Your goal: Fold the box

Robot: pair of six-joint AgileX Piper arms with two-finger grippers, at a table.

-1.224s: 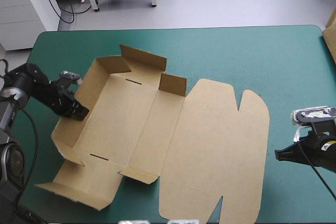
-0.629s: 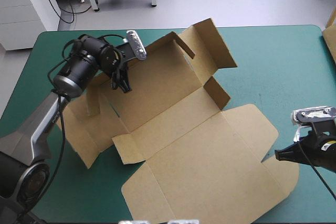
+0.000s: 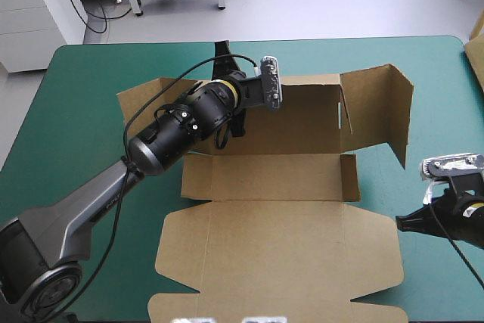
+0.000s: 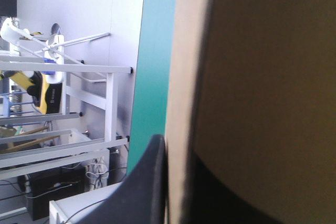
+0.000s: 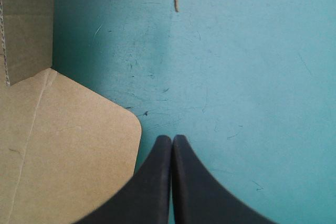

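Cover (image 3: 83, 111) of teal-green beneath everything. Brown box (image 3: 272, 247) across it: lid flat, far wall and one side flap raised. Left gripper (image 4: 170, 148) grasping that far wall's edge, board pinched between black fingers (image 4: 147, 182). Right gripper (image 5: 172, 141) clenched into one point over bare cover, lid's rounded corner just beside.

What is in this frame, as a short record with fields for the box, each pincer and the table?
box: brown board, partly folded; far panel and right-hand flap raised, lid flat toward the table's near edge
left pincer: shut on the box, holding the raised far panel at its edge
right pincer: shut, holding nothing, over bare cover beside the lid's rounded corner
table cover: teal-green, with the box around its middle
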